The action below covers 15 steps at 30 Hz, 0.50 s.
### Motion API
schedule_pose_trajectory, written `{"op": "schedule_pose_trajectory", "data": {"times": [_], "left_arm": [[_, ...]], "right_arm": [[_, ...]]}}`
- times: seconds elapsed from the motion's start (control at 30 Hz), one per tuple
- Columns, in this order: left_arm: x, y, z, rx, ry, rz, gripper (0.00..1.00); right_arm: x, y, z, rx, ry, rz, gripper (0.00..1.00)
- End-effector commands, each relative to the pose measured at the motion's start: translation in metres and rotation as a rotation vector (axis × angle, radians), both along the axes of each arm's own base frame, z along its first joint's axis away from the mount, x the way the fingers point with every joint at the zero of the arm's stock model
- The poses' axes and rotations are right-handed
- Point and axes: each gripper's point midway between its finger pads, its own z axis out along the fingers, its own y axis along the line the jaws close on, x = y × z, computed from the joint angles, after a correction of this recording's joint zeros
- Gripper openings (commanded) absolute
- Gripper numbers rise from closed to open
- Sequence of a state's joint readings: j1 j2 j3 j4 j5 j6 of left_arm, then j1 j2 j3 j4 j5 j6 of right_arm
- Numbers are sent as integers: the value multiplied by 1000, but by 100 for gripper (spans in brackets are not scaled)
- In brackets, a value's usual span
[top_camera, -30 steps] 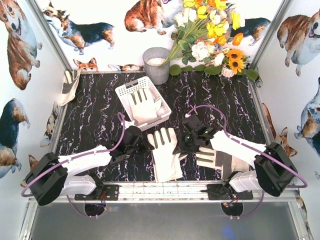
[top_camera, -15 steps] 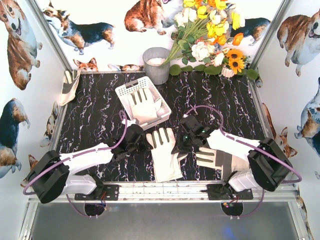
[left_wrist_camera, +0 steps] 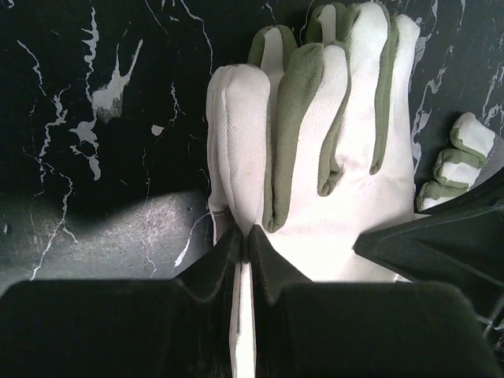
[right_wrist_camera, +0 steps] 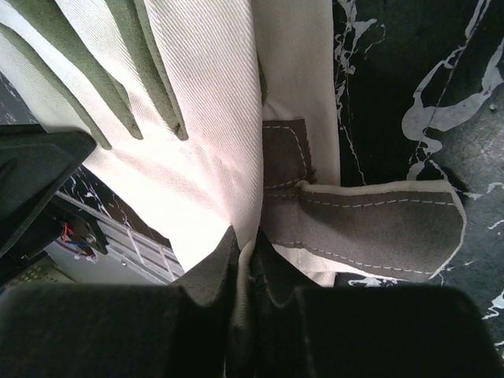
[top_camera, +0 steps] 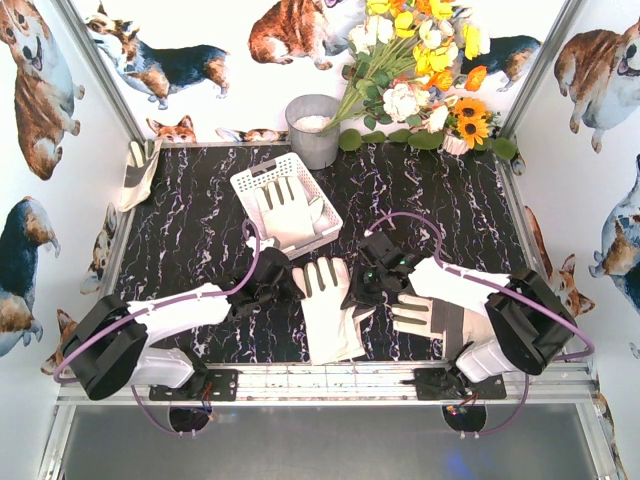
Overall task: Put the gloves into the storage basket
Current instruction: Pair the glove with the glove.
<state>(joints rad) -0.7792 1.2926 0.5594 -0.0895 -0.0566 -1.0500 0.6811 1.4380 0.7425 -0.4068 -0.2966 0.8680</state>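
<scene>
A cream-white glove (top_camera: 330, 308) with grey-green finger patches lies flat at the table's near centre, fingers pointing away. My left gripper (top_camera: 292, 287) is shut on its left edge (left_wrist_camera: 244, 236), pinching a fold of the fabric (left_wrist_camera: 236, 157). My right gripper (top_camera: 358, 296) is shut on its right edge (right_wrist_camera: 246, 240). A second glove (top_camera: 430, 318) lies under the right arm, its grey cuff strap (right_wrist_camera: 370, 228) showing. A third glove (top_camera: 285, 212) lies inside the white slotted storage basket (top_camera: 247, 183), just beyond the left gripper.
A grey metal bucket (top_camera: 313, 128) stands behind the basket, with a flower bunch (top_camera: 420, 70) to its right. Another glove (top_camera: 135, 172) rests against the left wall. A metal rail (top_camera: 330, 378) runs along the near edge.
Both arms have shifted slightly toward the far side while keeping their pinch on the centre glove's edges. The glove itself has hardly moved.
</scene>
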Motion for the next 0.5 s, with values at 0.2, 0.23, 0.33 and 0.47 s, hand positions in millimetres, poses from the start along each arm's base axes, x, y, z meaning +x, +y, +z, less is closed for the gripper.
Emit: {"op": "schedule_pose_trajectory", "data": {"times": [0.2,0.23,0.33,0.47], "left_arm": [[17,15,-14,93,-30,14,0],[17,15,-16,93,-27,13,0],[18,14,-20,95,-21,10,0],[17,14,-27,106,-11,10,0]], "right_arm": [[-4,-10,-15,-70,37,-5,0],[-5,-11,-16,-74,40,-7,0],[-6,-12,-18,-82,49,-13,0],[-7,-14,-22,-94,64,-14,0]]}}
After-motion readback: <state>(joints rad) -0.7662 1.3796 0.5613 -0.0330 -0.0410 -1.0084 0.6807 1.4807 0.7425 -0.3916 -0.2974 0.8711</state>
